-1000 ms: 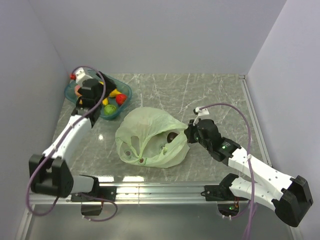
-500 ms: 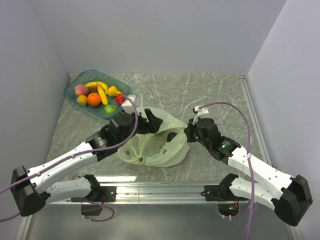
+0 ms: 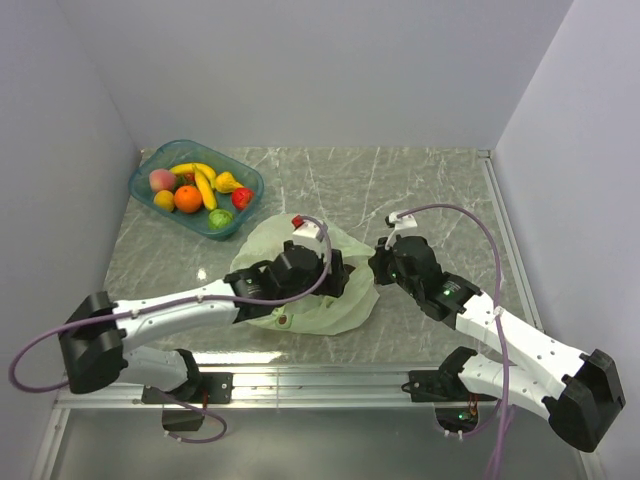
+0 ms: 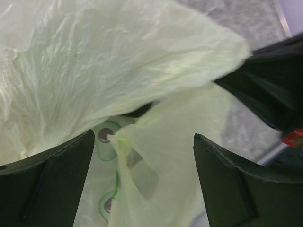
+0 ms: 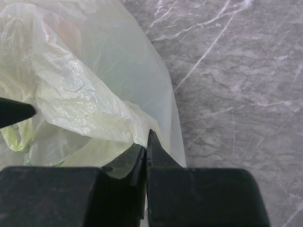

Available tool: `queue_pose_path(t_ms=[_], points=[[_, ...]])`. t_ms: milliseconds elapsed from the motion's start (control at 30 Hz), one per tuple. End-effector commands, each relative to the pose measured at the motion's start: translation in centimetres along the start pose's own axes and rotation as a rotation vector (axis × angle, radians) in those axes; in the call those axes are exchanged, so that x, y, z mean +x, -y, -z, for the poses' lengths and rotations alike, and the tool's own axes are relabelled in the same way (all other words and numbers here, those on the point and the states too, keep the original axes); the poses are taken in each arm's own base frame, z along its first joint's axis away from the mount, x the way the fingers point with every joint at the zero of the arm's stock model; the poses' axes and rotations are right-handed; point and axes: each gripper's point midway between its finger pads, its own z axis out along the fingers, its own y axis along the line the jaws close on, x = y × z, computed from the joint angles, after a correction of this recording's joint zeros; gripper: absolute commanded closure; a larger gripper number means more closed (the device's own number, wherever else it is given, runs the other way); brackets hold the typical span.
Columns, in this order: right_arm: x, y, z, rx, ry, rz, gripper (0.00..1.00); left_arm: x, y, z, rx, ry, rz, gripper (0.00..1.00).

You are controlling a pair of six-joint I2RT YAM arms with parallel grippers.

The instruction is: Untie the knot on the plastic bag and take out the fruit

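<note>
Bag [image 3: 332, 315], mouth open: right gripper [image 5: 147, 142] pinched on its rim, should hold it taut; left gripper [image 4: 143, 137], jaws wide, should enter the gap, avoiding loose film.

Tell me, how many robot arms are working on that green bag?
2. The left arm reaches from lower left, left gripper open over the plastic bag; the right arm comes from lower right, right gripper pinching the bag's right edge.
</note>
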Motion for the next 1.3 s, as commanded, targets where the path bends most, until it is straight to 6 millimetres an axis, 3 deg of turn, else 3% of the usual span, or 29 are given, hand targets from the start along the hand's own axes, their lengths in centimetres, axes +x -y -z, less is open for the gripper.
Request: queue_pose_path(t_ms=[0,233,567,700,867,1000,1267], points=[[-2.0,-0.9,0.4,-0.026,0.043,0.001,1.00,-2.4,-0.1,-1.2,-0.067,0.097,0.017,0.10],[-1.4,-1.1,0.5,-0.047,0.022,0.012,1.00,-3.9,-4.1,-3.9,-0.211,0.154,0.069,0.10],[0.0,-3.3,-0.1,-0.153,-0.043,-0.020,1.00,-6.6,-7.3,-7.9,-0.350,0.314,0.031,0.03],[0.7,-4.4,-0.4,-0.212,-0.067,-0.050,1.00,-5.8,-9.3,-10.2,-0.430,0.302,0.002,0.02],[1.6,-5.2,-0.8,-0.254,-0.098,-0.066,1.00,-5.5,-10.3,-12.3,-0.466,0.285,-0.010,0.01],[2.1,-5.2,-1.1,-0.252,-0.110,-0.071,1.00,-4.0,-11.0,-14.0,-0.479,0.234,-0.029,0.02],[2.2,-5.0,-1.7,-0.239,-0.109,-0.070,1.00,-2.1,-11.7,-15.0,-0.485,0.187,-0.030,0.08]])
